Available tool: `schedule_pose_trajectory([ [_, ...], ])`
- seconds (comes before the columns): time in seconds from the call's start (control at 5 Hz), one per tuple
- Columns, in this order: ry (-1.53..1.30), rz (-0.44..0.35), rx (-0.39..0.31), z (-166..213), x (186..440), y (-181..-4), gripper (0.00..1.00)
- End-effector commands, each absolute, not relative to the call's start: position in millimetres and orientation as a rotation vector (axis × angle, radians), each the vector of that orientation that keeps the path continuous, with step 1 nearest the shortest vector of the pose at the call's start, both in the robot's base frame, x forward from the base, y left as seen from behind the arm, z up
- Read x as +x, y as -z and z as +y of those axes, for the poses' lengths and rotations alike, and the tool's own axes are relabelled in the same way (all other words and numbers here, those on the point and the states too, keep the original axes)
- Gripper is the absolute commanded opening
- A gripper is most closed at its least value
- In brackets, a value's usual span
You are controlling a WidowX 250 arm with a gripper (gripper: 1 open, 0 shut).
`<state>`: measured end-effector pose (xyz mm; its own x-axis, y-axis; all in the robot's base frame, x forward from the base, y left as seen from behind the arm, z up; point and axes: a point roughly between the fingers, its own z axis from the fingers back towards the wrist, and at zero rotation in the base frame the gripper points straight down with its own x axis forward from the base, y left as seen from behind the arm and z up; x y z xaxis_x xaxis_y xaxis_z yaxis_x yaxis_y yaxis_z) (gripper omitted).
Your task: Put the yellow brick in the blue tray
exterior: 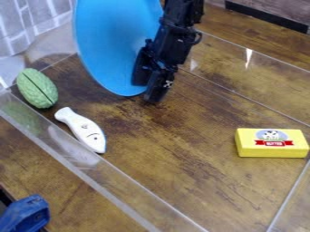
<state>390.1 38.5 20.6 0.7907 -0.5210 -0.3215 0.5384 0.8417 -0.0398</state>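
Observation:
The yellow brick (273,142) lies flat on the wooden table at the right, label up, far from the gripper. The blue tray (111,41) stands steeply tilted on its edge at the back, its lower rim resting on the table. My black gripper (154,88) hangs at the tray's lower right rim, and its fingers look parted, open beside the rim. I cannot tell whether a finger still touches the rim. The arm covers the tray's right edge.
A green ribbed oval toy (36,89) and a white fish-shaped toy (82,129) lie at the left. A blue object (22,216) shows at the bottom left corner. Clear plastic strips (145,195) run across the table along the left and front.

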Motion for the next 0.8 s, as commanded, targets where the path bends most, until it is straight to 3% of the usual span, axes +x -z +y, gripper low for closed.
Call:
schedule_pose_trajectory([
  [0.0,0.566,0.333,0.019,12.3,385.9,-11.6,1.0],
  [0.6,0.57,0.355,0.011,4.1,383.0,-14.1,1.0],
])
